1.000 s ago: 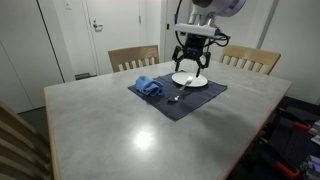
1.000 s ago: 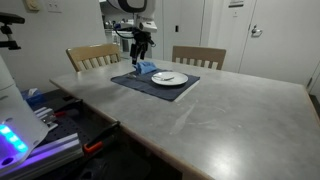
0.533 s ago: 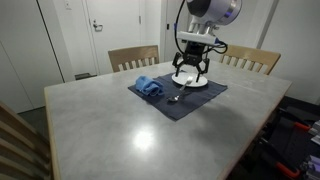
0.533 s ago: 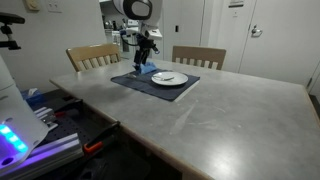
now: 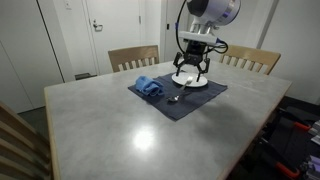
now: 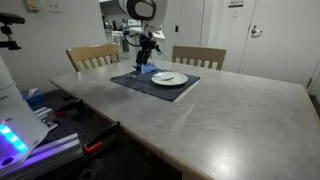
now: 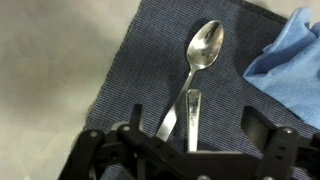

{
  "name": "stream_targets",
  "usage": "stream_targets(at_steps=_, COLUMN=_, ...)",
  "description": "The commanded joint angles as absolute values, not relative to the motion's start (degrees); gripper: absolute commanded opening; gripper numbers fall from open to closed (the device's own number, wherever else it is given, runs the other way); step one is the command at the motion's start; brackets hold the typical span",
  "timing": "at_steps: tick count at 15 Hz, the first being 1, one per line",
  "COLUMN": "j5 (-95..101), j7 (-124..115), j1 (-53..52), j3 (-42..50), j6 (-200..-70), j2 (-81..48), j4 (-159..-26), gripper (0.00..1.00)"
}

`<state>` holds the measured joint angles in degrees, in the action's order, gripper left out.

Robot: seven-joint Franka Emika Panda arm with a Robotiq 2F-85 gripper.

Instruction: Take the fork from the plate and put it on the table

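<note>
A white plate (image 5: 190, 80) sits on a dark blue placemat (image 5: 205, 95) at the far side of the table; it also shows in an exterior view (image 6: 169, 78). My gripper (image 5: 190, 68) hangs just above the plate's near edge, open and empty. In the wrist view the open jaws (image 7: 195, 128) straddle a flat silver handle (image 7: 193, 112). Its other end is hidden under the gripper, so I cannot tell whether it is the fork. A spoon (image 7: 203, 50) lies beside it on the placemat, and also shows in an exterior view (image 5: 176, 98).
A crumpled blue cloth (image 5: 149, 87) lies on the placemat's other end and shows in the wrist view (image 7: 292, 65). Two wooden chairs (image 5: 134, 57) stand behind the grey table (image 5: 110, 125). Equipment stands beside the table (image 6: 25, 135).
The gripper has come down a little toward the plate and shifted slightly, staying open. The plate, spoon and cloth have not moved.
</note>
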<state>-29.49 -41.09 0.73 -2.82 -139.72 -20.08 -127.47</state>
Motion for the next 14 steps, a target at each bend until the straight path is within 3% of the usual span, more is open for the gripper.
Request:
stream_targets(at_steps=1, j5=-27.38, j7=-43.24, j1=-1.9, j3=-1.25, j6=-142.19, j2=-19.61, j4=-128.49, gripper=1.0)
stream_targets(at_steps=14, j5=-23.06, j7=-43.27, j1=-3.52, j3=1.04, j6=-148.34, j2=-26.16, j4=-126.18, gripper=1.0)
